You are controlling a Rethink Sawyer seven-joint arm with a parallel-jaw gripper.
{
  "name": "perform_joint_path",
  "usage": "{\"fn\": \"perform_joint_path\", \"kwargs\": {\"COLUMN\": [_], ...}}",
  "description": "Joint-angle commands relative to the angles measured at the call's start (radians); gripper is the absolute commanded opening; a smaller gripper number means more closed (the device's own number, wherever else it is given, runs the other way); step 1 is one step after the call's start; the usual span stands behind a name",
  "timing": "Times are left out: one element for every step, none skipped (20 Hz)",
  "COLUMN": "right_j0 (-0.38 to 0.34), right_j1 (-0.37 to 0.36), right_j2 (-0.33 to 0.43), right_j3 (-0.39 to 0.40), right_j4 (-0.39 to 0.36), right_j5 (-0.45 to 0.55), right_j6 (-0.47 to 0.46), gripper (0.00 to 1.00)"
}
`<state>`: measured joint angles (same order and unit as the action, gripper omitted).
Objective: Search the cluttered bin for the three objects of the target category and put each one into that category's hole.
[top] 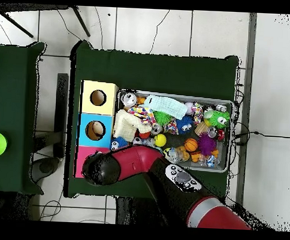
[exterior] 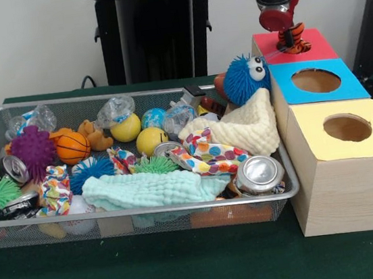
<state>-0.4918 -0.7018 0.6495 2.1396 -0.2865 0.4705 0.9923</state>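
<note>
My gripper (exterior: 289, 30) hangs over the red panel (exterior: 318, 45) of the far wooden box, shut on a tiger-striped orange and black toy (exterior: 294, 40) just above the panel. The toy and gripper hide the red-ringed hole. A tan bear-like toy (exterior: 93, 134) lies in the wire-mesh bin (exterior: 148, 213) at the back left, beside the orange basketball (exterior: 73, 147). A third small toy animal does not show. In the overhead view the arm's head (top: 101, 169) covers the red box (top: 79, 162), and the gripper is hidden under it.
The blue fuzzy ball with googly eyes (exterior: 244, 78) sits behind a cream cloth at the bin's right end, next to the boxes. The blue-ringed hole (exterior: 315, 81) and yellow-ringed hole (exterior: 347, 128) are nearer. Cans, cloths, and yellow and spiky balls fill the bin.
</note>
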Motion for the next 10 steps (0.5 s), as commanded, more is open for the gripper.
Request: {"fn": "perform_joint_path", "kwargs": {"right_j0": [0.034, 0.034, 0.036, 0.036, 0.036, 0.037, 0.037, 0.037, 0.047, 0.060], "right_j1": [0.019, 0.018, 0.018, 0.017, 0.019, 0.019, 0.019, 0.019, 0.014, 0.006], "right_j2": [-0.051, -0.052, -0.055, -0.057, -0.056, -0.054, -0.053, -0.051, -0.063, -0.078], "right_j3": [-0.065, -0.065, -0.067, -0.065, -0.070, -0.072, -0.073, -0.074, -0.079, -0.082], "right_j4": [-0.086, -0.089, -0.089, -0.087, -0.088, -0.089, -0.090, -0.091, -0.089, -0.089], "right_j5": [-0.067, -0.068, -0.064, -0.062, -0.059, -0.057, -0.056, -0.054, -0.043, -0.059], "right_j6": [0.116, 0.114, 0.116, 0.119, 0.116, 0.113, 0.111, 0.108, 0.111, 0.133], "gripper": [0.00, 0.00, 0.00, 0.00, 0.00, 0.00, 0.00, 0.00, 1.00, 1.00]}}
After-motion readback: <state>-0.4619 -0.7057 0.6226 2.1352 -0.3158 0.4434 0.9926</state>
